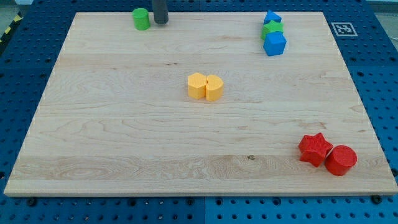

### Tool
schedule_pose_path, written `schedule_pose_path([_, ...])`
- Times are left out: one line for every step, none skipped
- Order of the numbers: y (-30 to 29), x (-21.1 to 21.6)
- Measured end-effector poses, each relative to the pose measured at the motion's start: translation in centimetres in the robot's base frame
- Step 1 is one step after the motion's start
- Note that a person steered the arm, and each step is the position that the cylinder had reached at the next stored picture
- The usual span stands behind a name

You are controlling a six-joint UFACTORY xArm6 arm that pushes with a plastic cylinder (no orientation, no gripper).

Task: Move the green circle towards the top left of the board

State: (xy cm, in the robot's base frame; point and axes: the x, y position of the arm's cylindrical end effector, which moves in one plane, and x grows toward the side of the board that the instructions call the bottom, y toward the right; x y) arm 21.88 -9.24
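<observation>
— So, how far along was it when you checked?

— Partway, I judged. The green circle (pixel 142 18) sat right at the counter's (pixel 124 143) top edge, left of the middle but well short of the top left corner. It was high enough already; what remained was the leftward run along that edge.

— And where was my tip?

— Your tip (pixel 161 23) stood just beside the circle, on its right, at the same top edge. I couldn't tell whether it touched the block or left a sliver of gap. That side looked right to me for shoving the circle left toward the corner.

— What about the end effector, clenched or released?

— Neither applied: it was a plain rod, with nothing to clench and nothing grasped. It could only push.

— Anything in the way?

— No block lay between the circle and the top left corner. The two yellow blocks (pixel 205 86) sat touching near the counter's centre, the blue and green cluster (pixel 273 35) was up by the top right corner, and the red star (pixel 314 149) with the red cylinder (pixel 341 160) rested close to the bottom right corner. My one worry was the circle slipping off the top edge, since it sat so near it.
</observation>
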Motion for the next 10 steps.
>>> schedule_pose_path([-0.7, 0.0])
schedule_pose_path([-1.7, 0.2])
schedule_pose_path([-2.7, 0.6])
schedule_pose_path([-3.6, 0.6])
schedule_pose_path([-4.8, 0.6])
schedule_pose_path([-6.2, 0.6])
schedule_pose_path([-7.3, 0.6])
schedule_pose_path([-8.2, 0.6])
schedule_pose_path([-9.4, 0.6])
schedule_pose_path([-9.6, 0.6])
